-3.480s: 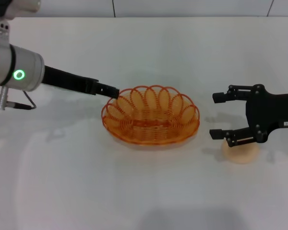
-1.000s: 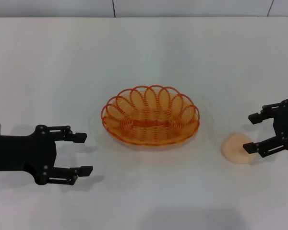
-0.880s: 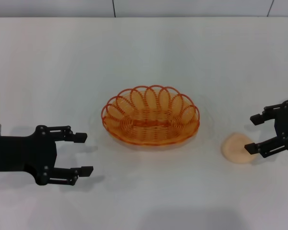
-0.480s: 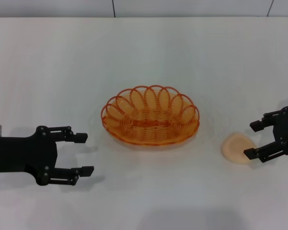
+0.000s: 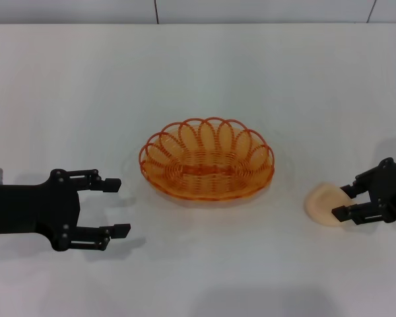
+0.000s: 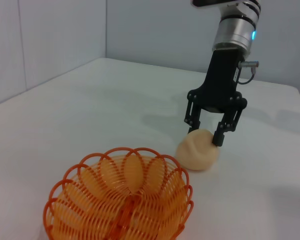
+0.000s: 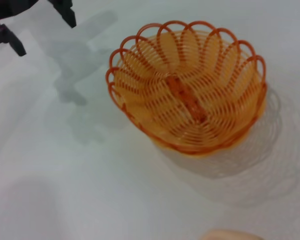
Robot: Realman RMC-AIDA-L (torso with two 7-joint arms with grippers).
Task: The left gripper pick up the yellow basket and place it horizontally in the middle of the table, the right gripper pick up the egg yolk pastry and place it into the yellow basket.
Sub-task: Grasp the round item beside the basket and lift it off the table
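The yellow basket (image 5: 207, 168) lies lengthwise across the middle of the white table (image 5: 204, 72) and is empty. It also shows in the left wrist view (image 6: 120, 197) and the right wrist view (image 7: 187, 107). The egg yolk pastry (image 5: 322, 203) sits on the table to the right of the basket. My right gripper (image 5: 344, 202) is closing at the pastry's right side. In the left wrist view, the right gripper (image 6: 205, 134) has its fingers straddling the top of the pastry (image 6: 197, 150). My left gripper (image 5: 117, 208) is open and empty, left of the basket and apart from it.
A grey wall runs along the table's far edge (image 5: 198, 24). The left gripper's fingertips (image 7: 65, 12) show beyond the basket in the right wrist view. The pastry's edge (image 7: 232, 235) peeks in at that view's border.
The left gripper moved away from the basket's rim and drew back to the front left. The right gripper swung out to the right, then came down onto the pastry.
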